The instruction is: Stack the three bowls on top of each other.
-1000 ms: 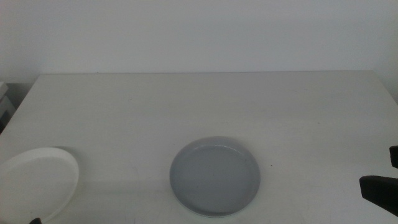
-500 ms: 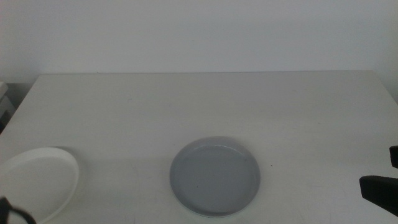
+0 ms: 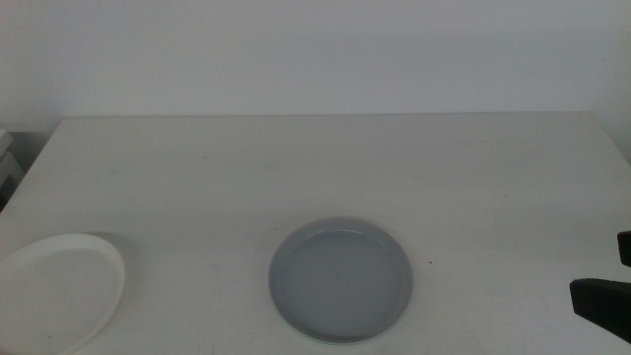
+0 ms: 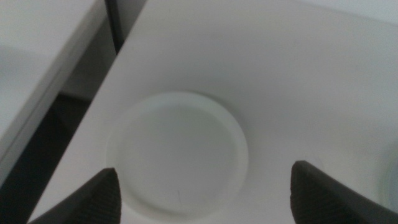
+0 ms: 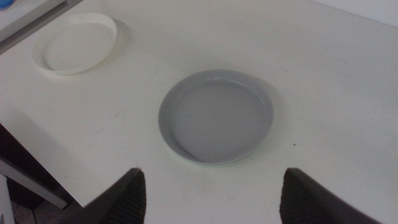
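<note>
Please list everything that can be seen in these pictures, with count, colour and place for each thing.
grey bowl: one, grey, on the table, near its front edge, about the middle.
white bowl: one, white, on the table at its front left corner, apart from the grey bowl.
table: one, white, carries both bowls.
left gripper: one, dark, jaws open, above the white bowl.
right gripper: one, dark, jaws open, off the table's front right, facing the grey bowl; waits.

A plain lab-like test space: bare white table [image 3: 296,168] against blank white wall [image 3: 315,49].
</note>
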